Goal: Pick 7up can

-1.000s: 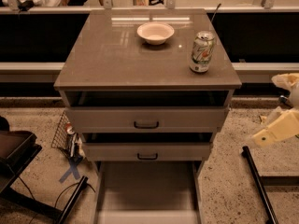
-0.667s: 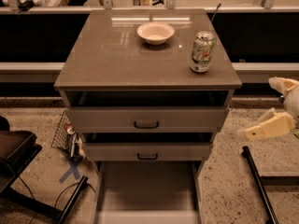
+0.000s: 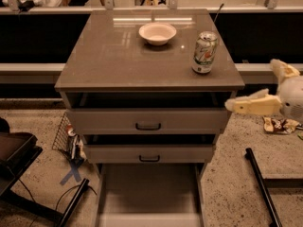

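Since earlier frame, pincer (image 3: 253,86) crept left toward cabinet's right side, above worktop (image 3: 118,65) level, fingers spread, holding nothing. 7up can (image 3: 204,52) stood upright near worktop's right front corner, apart from bowl (image 3: 157,33). Judged light, thin-walled, slick, dentable; grip mid-body, gently.

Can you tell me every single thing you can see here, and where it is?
cabinet: one, grey-brown, middle of the room
drawers: three, grey, front of the cabinet; top two a little open, bottom one pulled far out
7up can: one, silvery-white and green, upright on the right side of the cabinet top
bowl: one, white, back middle of the cabinet top
wire basket: one, dark, on the floor left of the cabinet
tape cross: one, blue, on the floor at the lower left
hand: one, cream, open, right of the cabinet and higher than its top, not touching the can
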{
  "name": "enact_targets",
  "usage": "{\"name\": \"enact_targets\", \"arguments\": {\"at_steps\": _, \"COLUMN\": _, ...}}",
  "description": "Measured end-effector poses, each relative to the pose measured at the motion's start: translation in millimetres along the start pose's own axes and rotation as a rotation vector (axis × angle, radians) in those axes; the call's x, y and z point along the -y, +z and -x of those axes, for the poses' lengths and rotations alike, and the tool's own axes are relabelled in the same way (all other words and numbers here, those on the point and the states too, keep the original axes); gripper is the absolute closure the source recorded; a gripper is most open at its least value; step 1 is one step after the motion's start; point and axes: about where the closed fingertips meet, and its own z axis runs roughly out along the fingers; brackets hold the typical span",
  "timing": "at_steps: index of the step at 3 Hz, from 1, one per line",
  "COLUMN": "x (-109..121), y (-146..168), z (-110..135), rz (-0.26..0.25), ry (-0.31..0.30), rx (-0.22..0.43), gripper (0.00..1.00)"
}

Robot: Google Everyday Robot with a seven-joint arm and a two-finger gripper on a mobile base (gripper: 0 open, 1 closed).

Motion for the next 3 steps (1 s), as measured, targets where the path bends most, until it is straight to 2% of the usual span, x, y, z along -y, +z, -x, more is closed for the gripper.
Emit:
{"name": "enact_targets", "arguments": {"at_steps": 2, "x": -4, "y": 7, "z": 4, "rz": -0.013, "ry": -0.011, "rx": 0.003, "gripper": 0.0}}
{"name": "enact_targets", "arguments": {"at_steps": 3, "x": 25, "y": 45, "z": 9, "rz": -0.036, "ry": 0.025, "rx": 0.075, "gripper": 0.0}}
